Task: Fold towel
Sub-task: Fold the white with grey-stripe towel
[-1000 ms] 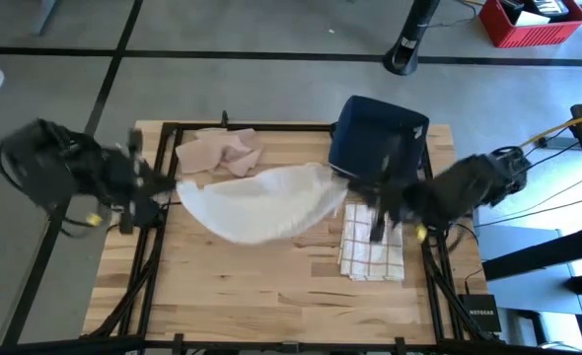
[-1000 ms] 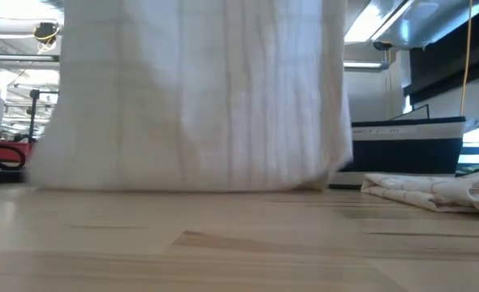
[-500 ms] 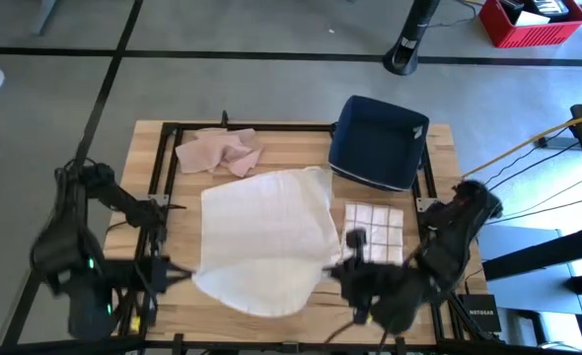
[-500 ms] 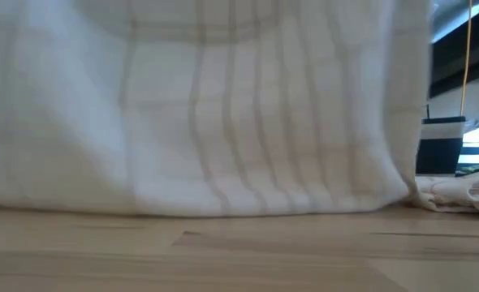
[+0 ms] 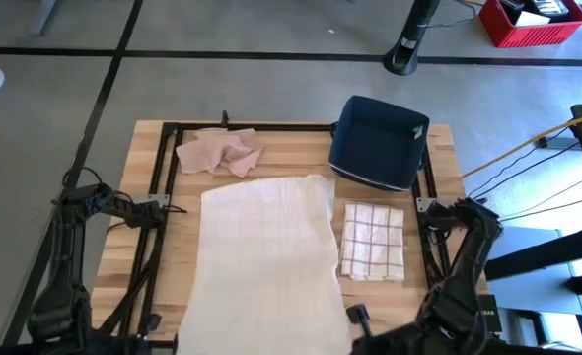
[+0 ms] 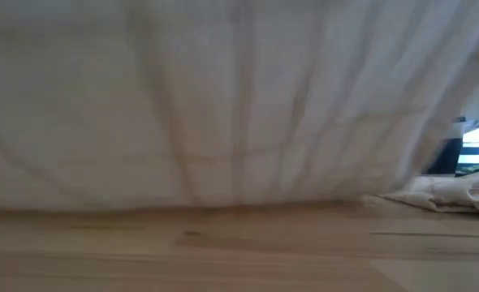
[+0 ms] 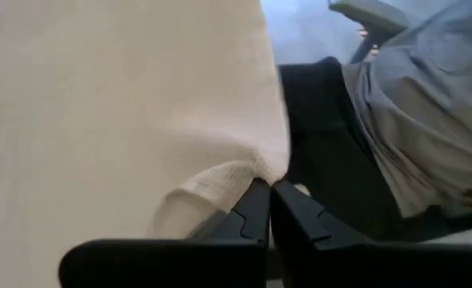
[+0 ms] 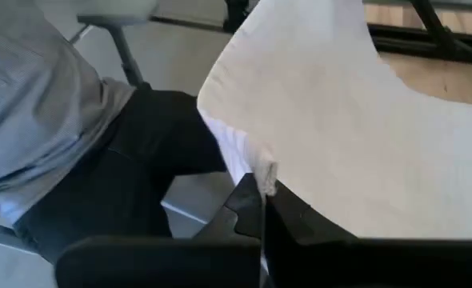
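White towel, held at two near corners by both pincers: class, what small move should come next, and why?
Probably lower both corners to the table. The white towel hangs stretched out, the left pincer and right pincer each shut on a corner past the table's near edge, so it is spread for folding.

One label reads here: "NETGEAR" in white letters on the small black box [image 5: 484, 311] sitting on the table at its right edge.
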